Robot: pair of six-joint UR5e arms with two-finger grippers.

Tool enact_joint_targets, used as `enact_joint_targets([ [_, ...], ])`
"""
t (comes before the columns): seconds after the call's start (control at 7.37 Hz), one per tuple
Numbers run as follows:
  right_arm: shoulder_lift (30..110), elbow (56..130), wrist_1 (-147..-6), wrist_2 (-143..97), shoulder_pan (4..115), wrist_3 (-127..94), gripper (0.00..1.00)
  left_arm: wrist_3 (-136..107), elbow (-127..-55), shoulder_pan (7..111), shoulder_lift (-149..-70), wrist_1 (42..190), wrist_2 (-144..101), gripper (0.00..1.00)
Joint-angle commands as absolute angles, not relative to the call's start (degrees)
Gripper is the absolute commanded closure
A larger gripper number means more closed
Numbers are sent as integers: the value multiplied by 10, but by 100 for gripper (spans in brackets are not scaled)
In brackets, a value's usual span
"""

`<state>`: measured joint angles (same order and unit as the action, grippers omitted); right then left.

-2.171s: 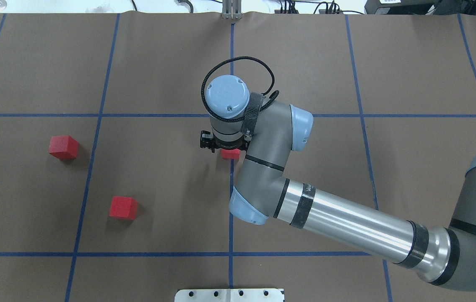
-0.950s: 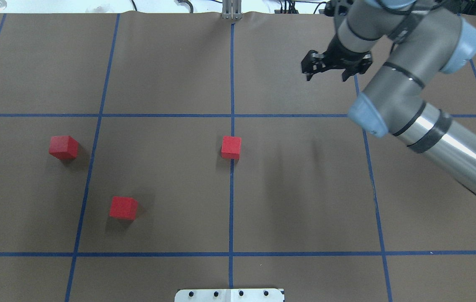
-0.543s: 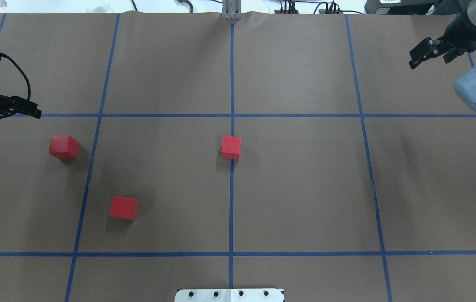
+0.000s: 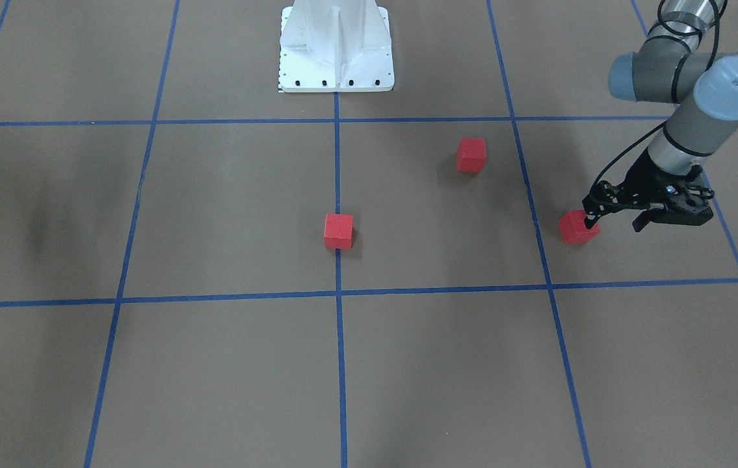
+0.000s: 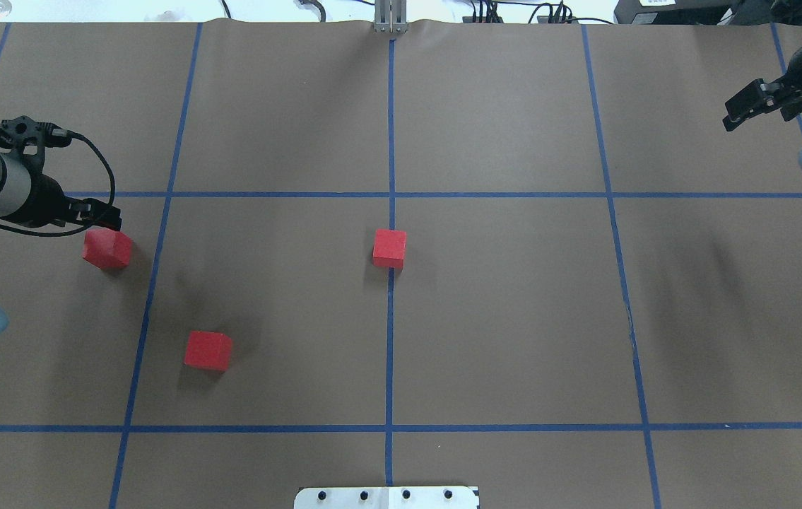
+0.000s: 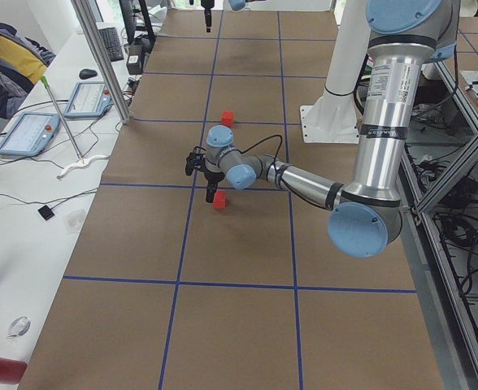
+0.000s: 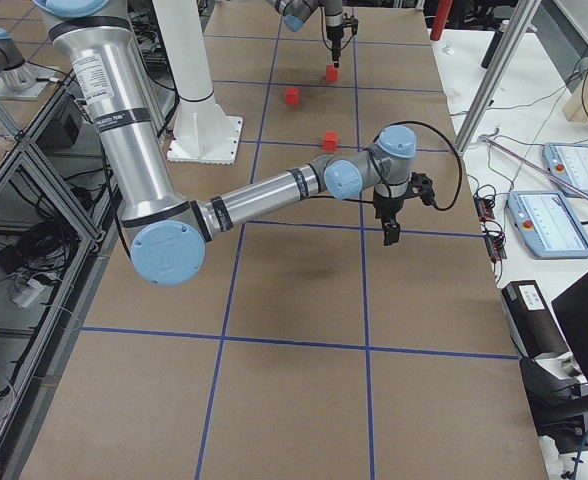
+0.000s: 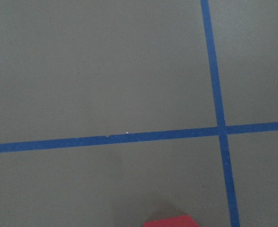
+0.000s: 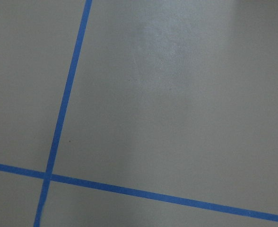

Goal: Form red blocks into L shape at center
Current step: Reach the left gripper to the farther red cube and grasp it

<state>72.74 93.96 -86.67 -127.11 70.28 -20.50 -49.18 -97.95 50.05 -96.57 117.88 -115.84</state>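
Three red blocks lie on the brown floor. One red block (image 5: 389,248) (image 4: 339,231) sits on the middle vertical tape line at the center (image 5: 389,332). A second block (image 5: 208,350) (image 4: 471,155) lies to the left, nearer the base. The third block (image 5: 107,248) (image 4: 575,228) is farthest left. My left gripper (image 5: 98,216) (image 4: 617,221) hovers open just beside and above that third block, holding nothing. In the left wrist view only a red sliver (image 8: 169,221) of the block shows. My right gripper (image 5: 757,109) is open and empty at the far right.
The white robot base (image 4: 336,45) stands at the table's near edge, its plate (image 5: 386,497) on the middle line. A seated person (image 6: 3,57) and control tablets (image 6: 28,134) are beyond the far edge. Blue tape lines (image 5: 160,194) grid the floor.
The right gripper left the centre block on the tape line and swung away to the far right. The left arm came in from the left edge to the leftmost block.
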Motion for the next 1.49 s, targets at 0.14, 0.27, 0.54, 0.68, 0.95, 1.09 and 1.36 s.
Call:
enact_joint_targets([
  [0.14,730,940,-867,-1269,703,-206,1,-490,-962,479,-965,1179,-1136,1],
  [0.27,730,940,-867,-1269,703,-206,1,-490,-962,475,-965,1179,-1135,2],
  [0.54,730,941,-867,-1268,703,-207,1,-483,-962,464,-963,1179,-1135,44],
  [0.68,730,940,-867,-1267,703,-207,1,-483,-962,460,-963,1177,-1135,75],
  [0.95,730,941,-867,-1268,703,-207,1,-481,-966,460,-971,1177,-1139,100],
  [1.09,729,941,-867,-1268,703,-207,1,-443,-971,459,-988,1177,-1141,100],
  [1.36,732,941,-867,-1267,703,-207,1,-238,-972,472,-1048,1179,-1130,100],
])
